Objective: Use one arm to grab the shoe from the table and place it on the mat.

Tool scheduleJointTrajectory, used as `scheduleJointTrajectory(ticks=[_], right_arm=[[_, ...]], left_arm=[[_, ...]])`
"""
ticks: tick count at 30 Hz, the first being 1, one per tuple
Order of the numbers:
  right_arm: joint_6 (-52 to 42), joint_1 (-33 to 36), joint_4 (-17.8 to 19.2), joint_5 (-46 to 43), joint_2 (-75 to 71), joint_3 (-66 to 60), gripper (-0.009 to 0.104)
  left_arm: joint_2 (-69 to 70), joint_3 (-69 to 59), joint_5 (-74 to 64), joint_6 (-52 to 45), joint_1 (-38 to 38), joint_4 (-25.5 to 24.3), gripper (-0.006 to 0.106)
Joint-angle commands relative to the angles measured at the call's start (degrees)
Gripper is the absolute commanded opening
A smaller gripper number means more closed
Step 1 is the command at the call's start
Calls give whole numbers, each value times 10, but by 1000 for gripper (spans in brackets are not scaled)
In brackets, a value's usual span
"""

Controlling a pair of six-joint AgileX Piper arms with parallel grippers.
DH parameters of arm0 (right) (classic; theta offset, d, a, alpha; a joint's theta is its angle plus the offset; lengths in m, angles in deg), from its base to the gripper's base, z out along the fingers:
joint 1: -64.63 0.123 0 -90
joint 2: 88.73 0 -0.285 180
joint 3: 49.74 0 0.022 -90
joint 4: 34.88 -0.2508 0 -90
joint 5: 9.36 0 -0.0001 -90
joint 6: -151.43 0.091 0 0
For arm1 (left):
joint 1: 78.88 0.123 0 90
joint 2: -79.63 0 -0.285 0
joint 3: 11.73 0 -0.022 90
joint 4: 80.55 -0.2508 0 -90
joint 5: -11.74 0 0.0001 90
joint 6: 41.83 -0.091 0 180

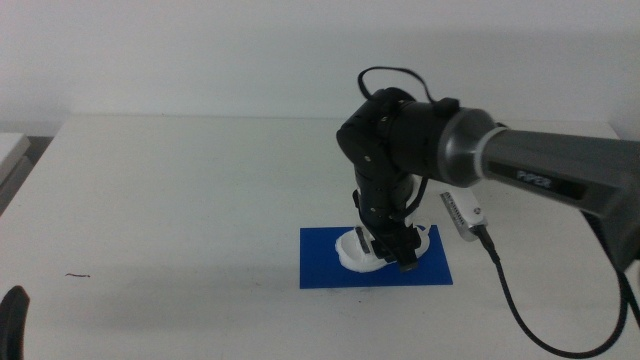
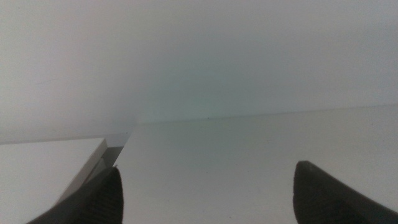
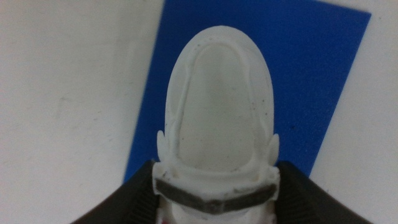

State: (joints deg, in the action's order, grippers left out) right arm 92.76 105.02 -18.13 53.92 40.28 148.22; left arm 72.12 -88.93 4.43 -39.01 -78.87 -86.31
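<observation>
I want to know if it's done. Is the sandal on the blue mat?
Over it, gripped; resting cannot tell. The right gripper clamps the sandal above the blue mat.

A plain pale wall rose behind the white desk surface, evenly lit with soft, dull light and no hard shadows. At the far left stood a second white surface, a dark gap between them. The left wrist view showed that gap too, under a greyish, featureless wall.
</observation>
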Motion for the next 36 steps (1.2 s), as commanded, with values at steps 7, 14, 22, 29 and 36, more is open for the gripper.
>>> scheduleJointTrajectory(ticks=[7,14,22,29,36], right_arm=[[14,-7,3,19,25,25,10],[14,-8,7,-8,25,25,10],[14,-10,6,-17,30,25,33],[2,-10,6,-19,36,25,49],[-2,-10,7,-16,36,26,63]], left_arm=[[-3,0,7,1,0,2,94],[-3,0,7,1,0,2,94],[-3,0,7,1,0,2,94],[-3,0,7,1,0,2,94],[-3,0,7,1,0,2,94]])
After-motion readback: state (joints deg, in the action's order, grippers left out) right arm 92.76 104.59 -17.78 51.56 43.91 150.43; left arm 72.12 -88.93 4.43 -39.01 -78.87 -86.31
